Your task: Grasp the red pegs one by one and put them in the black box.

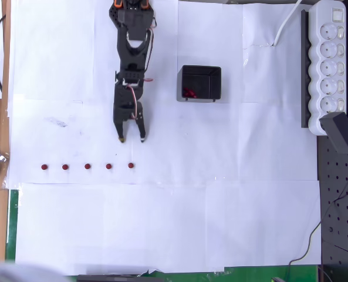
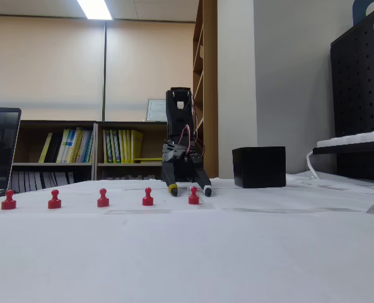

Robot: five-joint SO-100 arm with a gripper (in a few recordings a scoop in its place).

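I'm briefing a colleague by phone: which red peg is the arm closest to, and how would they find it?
Start at the black box on the white paper and look left to the arm's open end effector. Below its tips runs a row of five red pegs. The nearest peg is the rightmost in the overhead view, directly beneath the tips.

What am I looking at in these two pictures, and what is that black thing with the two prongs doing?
It is a small robot arm; its two-pronged end is the pincer, here open and holding nothing. One picture looks straight down on the table, the other looks along it from low at the table's edge. On the white paper stand five red pegs in a row, and the pincer hangs just behind the end one. The black box beside the arm already has something red in it. At the edge lies a white power strip.
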